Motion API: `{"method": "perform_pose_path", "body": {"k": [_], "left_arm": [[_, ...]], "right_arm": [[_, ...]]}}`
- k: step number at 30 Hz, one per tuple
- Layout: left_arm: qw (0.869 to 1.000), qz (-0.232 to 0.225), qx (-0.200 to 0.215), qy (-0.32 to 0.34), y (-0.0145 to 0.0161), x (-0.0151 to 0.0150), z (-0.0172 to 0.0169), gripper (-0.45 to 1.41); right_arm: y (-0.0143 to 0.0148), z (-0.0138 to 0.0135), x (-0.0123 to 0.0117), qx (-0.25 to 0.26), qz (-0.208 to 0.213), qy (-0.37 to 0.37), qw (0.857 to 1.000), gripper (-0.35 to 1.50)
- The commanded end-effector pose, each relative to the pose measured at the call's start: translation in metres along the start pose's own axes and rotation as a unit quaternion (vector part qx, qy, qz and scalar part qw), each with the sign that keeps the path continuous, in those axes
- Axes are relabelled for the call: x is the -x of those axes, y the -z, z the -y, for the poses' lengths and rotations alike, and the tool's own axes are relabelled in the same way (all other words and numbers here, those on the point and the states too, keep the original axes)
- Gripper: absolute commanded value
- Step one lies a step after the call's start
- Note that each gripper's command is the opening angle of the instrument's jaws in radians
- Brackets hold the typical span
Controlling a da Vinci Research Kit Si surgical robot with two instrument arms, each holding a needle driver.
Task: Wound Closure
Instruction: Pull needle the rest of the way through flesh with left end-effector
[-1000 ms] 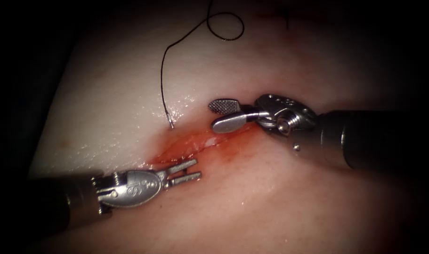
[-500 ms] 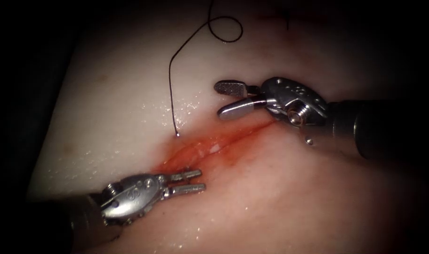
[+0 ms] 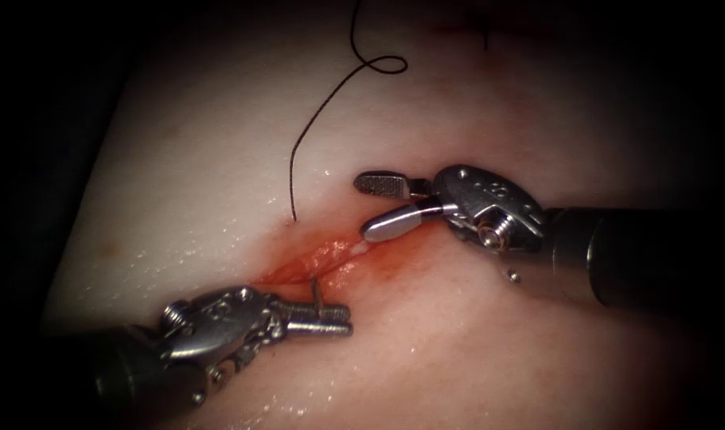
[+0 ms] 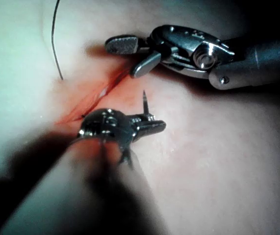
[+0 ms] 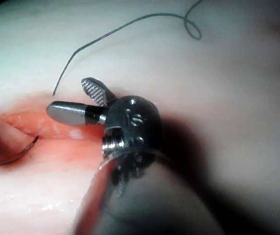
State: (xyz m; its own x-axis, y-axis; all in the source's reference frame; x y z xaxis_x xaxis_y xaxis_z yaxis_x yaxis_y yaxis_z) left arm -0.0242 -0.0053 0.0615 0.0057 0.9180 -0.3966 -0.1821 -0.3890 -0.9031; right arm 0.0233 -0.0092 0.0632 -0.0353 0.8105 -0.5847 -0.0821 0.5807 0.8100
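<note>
Now the left arm's steel tool [image 3: 330,316] lies low beside the red cut [image 3: 322,259] in the pale tissue [image 3: 195,175], jaws pinching the thin curved needle [image 3: 316,290] near its tip. On the far side, the right arm's steel tool [image 3: 382,205] hovers, jaws spread, holding nothing. Black thread [image 3: 310,131] enters the tissue left of the cut.

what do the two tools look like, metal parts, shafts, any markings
Both are silver metal on dark shafts. The right tool has two rounded jaws, one with a cross-hatched gripping face, a dotted clevis and a round screw at the wrist. The left tool has slimmer ridged jaws and an oval housing with faint engraved characters I cannot read.
</note>
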Motion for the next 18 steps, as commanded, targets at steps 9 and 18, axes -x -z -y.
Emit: {"method": "perform_pose_path", "body": {"k": [9, 18], "left_arm": [[0.995, -0.007, 0.026, -0.097, -0.0003, -0.0027, -0.0021, -0.45], [0.938, 0.012, -0.053, -0.343, 0.0002, -0.0056, -0.0028, -0.45]], "right_arm": [[-0.0007, 0.0011, 0.0006, -0.006, 0.011, -0.035, 0.999, 0.63], [-0.0002, 0.0008, 0.0003, -0.005, 0.013, -0.110, 0.994, 0.59]]}}
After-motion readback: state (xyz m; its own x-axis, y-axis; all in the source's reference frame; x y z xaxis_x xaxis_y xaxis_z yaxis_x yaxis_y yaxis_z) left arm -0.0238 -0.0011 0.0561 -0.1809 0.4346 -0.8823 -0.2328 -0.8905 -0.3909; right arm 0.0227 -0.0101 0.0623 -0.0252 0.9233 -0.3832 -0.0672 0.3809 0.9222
